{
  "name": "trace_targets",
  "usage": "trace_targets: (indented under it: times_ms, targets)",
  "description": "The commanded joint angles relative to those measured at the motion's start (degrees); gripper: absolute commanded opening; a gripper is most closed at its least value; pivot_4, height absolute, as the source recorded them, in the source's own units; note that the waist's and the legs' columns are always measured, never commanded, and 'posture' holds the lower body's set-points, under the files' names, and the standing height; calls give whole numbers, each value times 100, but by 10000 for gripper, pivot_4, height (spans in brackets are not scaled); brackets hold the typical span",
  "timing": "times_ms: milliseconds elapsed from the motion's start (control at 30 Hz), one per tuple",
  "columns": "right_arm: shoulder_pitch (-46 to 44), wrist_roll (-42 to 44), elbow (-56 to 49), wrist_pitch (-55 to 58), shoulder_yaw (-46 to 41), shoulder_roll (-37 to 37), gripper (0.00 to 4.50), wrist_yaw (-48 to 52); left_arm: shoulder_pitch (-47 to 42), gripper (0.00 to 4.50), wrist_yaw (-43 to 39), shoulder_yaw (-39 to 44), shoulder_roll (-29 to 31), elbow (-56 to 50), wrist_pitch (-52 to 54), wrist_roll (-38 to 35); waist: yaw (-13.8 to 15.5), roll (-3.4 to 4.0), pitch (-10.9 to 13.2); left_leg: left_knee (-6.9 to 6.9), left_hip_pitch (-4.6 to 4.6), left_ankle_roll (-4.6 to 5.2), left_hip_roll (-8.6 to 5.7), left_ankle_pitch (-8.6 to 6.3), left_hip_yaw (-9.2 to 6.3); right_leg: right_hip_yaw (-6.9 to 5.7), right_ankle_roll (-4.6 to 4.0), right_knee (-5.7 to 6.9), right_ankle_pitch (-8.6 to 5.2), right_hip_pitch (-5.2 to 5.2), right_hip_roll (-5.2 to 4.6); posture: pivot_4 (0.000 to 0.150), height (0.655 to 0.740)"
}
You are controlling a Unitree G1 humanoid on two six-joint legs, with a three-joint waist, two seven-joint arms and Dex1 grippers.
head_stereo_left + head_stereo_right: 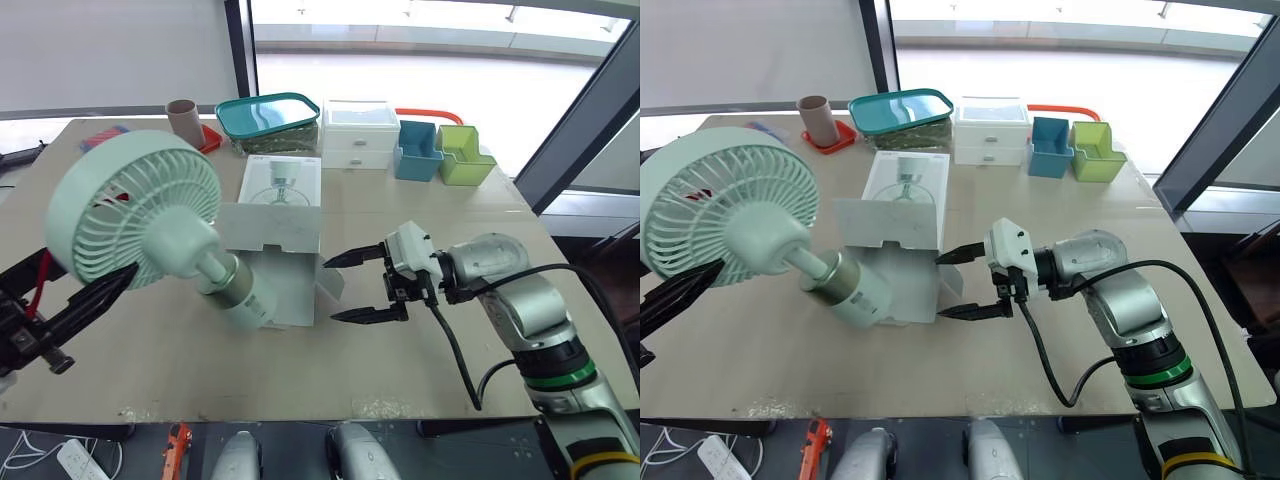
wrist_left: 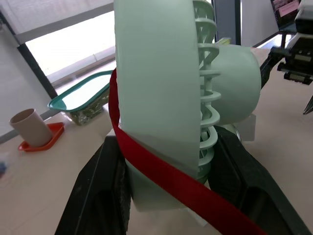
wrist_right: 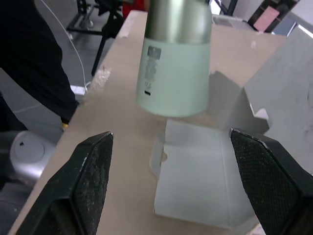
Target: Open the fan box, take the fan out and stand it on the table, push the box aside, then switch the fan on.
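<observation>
Observed fan held tilted over tabletop, head clamped between left gripper jaws, base near flap of opened box. Noted right gripper jaws spread wide, empty, beside box opening.

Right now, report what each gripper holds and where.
Left gripper clamps the fan by its head's rim; right gripper is open, holding nothing.

Fan: pale mint green with a round slatted head, silver collar and cylindrical foot.
Fan pose: tilted, head raised toward the robot's left and pinched at the rim by the left gripper; foot low over the box's open flap, contact unclear.
Fan box: white with a fan picture, lying flat mid-table, near flaps open.
</observation>
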Motion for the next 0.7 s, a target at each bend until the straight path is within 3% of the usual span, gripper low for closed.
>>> trace_targets:
  times_ms: [33,367,700]
  targets:
    - [-197,435,-184,268,-292,66,38923,-5,-76,16586,-328,719,-69,439,-10,163,6,0,0,0,0,0,1,0,0,-1,-2,0,-1,0,2,1500,7400]
    - [-336,739,-131,608,-385,236,38923,-170,-237,16586,-722,1089,-58,1392,173,699,6,-2,-1,0,-4,-7,9,-4,0,-2,-6,-1,-4,-4,6,1500,7400]
    - [-319,648,-160,703,-314,364,38923,-452,-1368,16586,307,-399,-377,1703,336,1567,8,-13,-5,-3,-6,-9,23,-6,0,-2,-11,-1,-1,-10,21,1500,7400]
